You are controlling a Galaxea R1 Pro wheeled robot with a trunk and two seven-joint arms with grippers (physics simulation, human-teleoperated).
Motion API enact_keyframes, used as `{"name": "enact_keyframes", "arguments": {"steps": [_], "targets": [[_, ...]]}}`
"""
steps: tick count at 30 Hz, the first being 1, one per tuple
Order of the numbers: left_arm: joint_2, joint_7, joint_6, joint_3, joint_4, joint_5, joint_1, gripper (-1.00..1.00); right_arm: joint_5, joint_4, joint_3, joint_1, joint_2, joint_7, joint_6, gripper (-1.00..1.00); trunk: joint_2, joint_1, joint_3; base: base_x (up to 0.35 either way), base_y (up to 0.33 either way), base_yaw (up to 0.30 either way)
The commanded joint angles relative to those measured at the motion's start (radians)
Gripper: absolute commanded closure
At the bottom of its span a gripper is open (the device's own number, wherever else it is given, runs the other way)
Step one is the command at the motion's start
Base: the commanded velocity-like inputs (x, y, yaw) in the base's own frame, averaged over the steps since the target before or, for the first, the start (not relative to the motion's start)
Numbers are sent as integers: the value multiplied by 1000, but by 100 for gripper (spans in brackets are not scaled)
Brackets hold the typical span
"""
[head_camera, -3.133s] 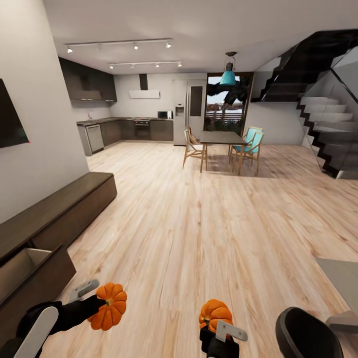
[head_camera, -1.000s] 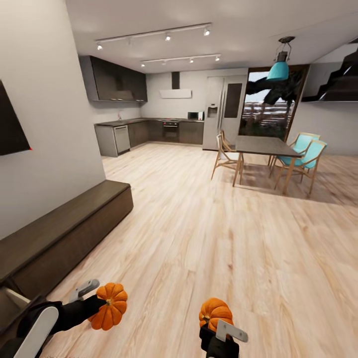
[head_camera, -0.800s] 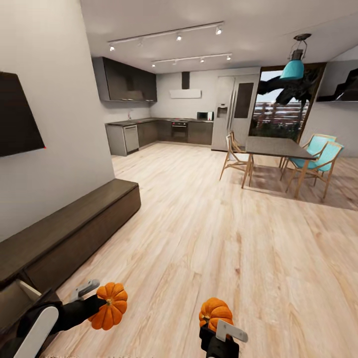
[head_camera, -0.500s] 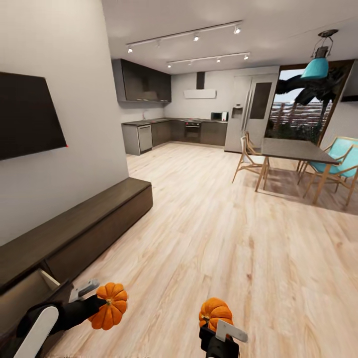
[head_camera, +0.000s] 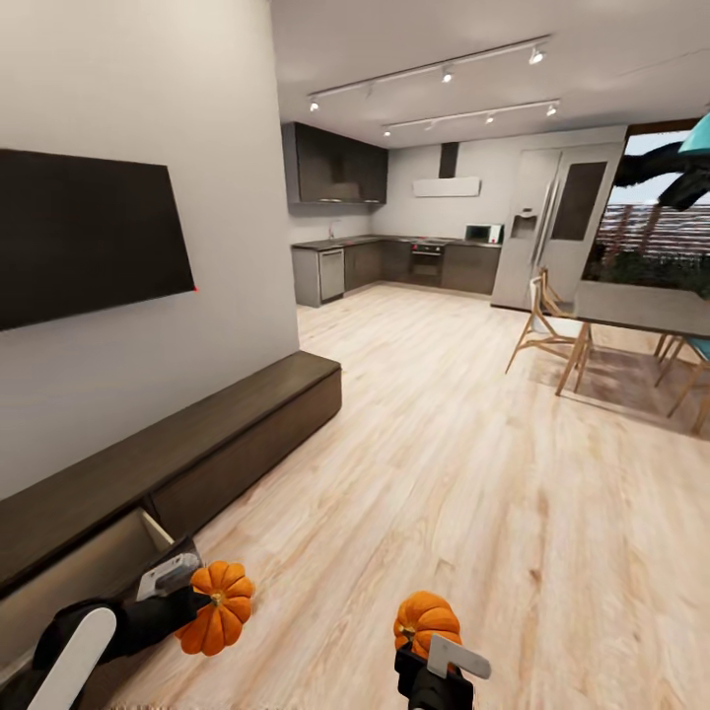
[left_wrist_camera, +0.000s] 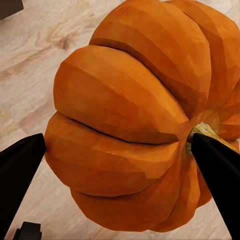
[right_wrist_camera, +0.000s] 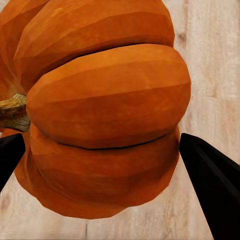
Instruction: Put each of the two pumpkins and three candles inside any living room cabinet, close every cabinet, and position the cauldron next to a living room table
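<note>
Each gripper carries an orange ribbed pumpkin above the wooden floor. My left gripper [head_camera: 202,600] is shut on one pumpkin [head_camera: 217,620], seen close up as pumpkin [left_wrist_camera: 140,115] between the black fingertips [left_wrist_camera: 20,165]. My right gripper [head_camera: 426,641] is shut on the other pumpkin [head_camera: 426,619], which the right wrist view shows as pumpkin [right_wrist_camera: 100,105] between dark fingers [right_wrist_camera: 210,175]. The long dark brown cabinet [head_camera: 197,444] runs along the left wall, with one drawer [head_camera: 89,567] pulled open just left of my left arm. Candles and cauldron are out of view.
A black TV [head_camera: 89,237] hangs on the wall above the cabinet. A dining table [head_camera: 641,311] with wooden chairs [head_camera: 542,330] stands at the right. A dark kitchen [head_camera: 394,261] and a fridge [head_camera: 542,237] lie at the far end. Open floor [head_camera: 444,463] stretches ahead.
The whole view has swung left, so the cabinet, TV and open drawer now show more fully. Both grippers keep the same hold on their pumpkins.
</note>
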Motion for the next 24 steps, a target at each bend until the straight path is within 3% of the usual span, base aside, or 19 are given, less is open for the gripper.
{"name": "enact_keyframes", "arguments": {"steps": [1,24], "targets": [[0,2,-1,0,0,3,0,100,2,0,0,0,0,-3,1,100,7,-4,3,0,0,291],[0,7,-1,0,0,3,0,100,2,1,0,0,0,-3,1,100,168,-92,75,0,0,291]]}}
